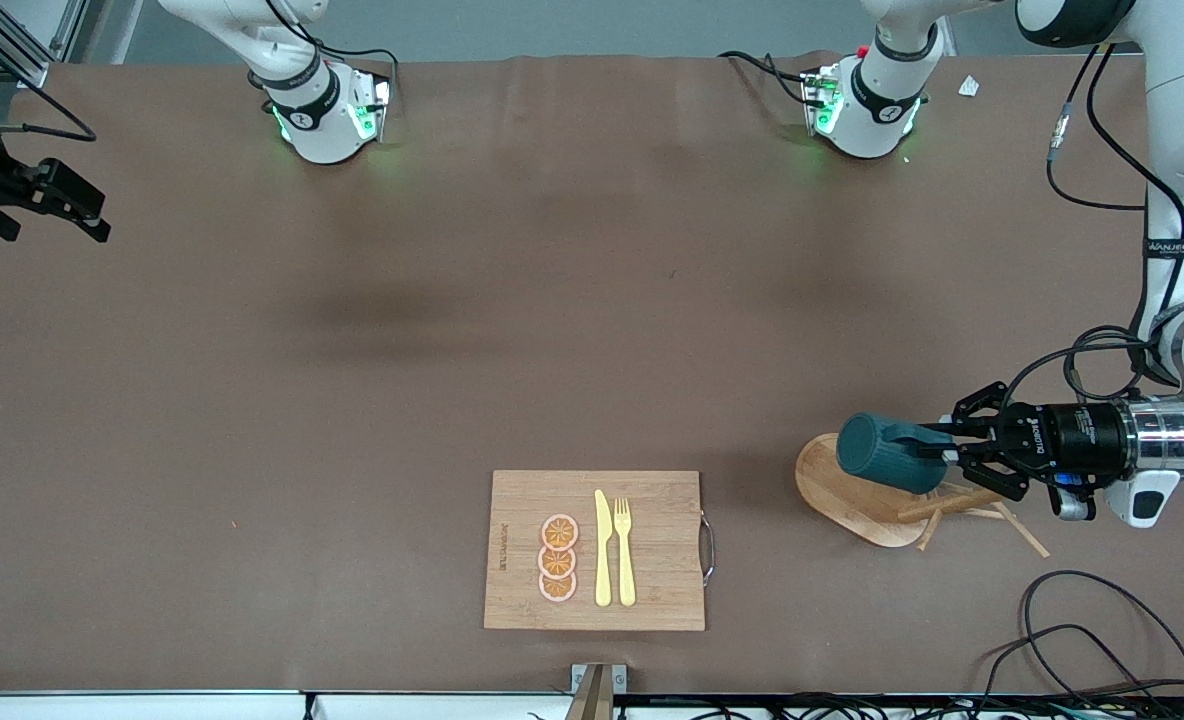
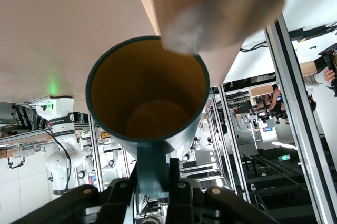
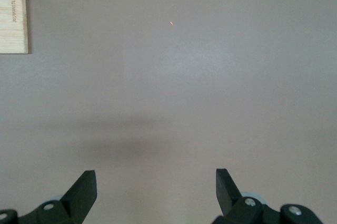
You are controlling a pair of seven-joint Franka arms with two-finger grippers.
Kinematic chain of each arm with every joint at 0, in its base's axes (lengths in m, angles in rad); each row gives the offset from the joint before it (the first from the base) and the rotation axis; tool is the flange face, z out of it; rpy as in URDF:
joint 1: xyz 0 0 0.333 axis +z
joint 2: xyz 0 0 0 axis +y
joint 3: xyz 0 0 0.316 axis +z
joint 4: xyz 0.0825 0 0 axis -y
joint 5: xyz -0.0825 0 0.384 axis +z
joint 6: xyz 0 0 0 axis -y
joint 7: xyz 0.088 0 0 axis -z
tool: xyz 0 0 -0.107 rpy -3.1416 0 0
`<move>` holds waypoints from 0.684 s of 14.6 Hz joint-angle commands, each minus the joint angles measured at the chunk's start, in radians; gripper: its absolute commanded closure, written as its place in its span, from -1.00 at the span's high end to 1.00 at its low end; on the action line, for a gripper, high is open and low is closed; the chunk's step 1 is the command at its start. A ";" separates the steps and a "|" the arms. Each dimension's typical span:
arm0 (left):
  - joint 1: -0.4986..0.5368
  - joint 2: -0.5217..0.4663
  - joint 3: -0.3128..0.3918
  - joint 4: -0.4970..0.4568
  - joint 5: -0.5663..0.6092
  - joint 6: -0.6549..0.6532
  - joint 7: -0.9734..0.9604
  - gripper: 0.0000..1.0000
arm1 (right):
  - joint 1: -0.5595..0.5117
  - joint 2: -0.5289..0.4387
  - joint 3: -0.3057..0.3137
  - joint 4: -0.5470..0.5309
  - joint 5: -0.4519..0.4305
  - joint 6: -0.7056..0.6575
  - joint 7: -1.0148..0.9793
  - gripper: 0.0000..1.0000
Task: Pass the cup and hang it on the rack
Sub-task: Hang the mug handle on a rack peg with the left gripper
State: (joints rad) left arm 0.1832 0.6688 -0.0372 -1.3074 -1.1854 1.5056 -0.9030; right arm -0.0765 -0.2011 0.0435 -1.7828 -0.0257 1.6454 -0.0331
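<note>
Left end effector (image 1: 952, 452) is clenched on the handle of the teal cup (image 1: 887, 452), holding it sideways over the wooden mug rack (image 1: 852, 495) near the worktop's left-arm end, likely so the loop can meet a peg; right end effector (image 3: 155, 187) waits, jaws spread and empty, over bare worktop (image 1: 452, 300) at the other end.

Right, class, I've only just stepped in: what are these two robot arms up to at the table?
The left gripper is shut on the handle of the teal cup, holding it sideways over the wooden mug rack at the left arm's end of the table. The cup is not yet on a peg. The right gripper waits open above bare table. A bamboo cutting board lies untouched, nearer the front camera.
</note>
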 commanded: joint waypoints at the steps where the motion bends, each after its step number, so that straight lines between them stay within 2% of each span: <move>1: 0.004 0.009 0.017 0.017 -0.016 -0.007 -0.016 -1.00 | -0.020 0.006 0.018 0.020 -0.002 -0.009 -0.002 1.00; 10: 0.008 0.037 0.060 0.017 -0.010 0.008 0.006 -1.00 | -0.011 0.006 0.018 0.019 -0.002 -0.013 -0.004 1.00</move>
State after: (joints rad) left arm 0.1864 0.6926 0.0140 -1.3073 -1.1854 1.5146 -0.9008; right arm -0.0766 -0.2002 0.0477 -1.7759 -0.0257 1.6429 -0.0331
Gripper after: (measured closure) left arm 0.789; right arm 0.000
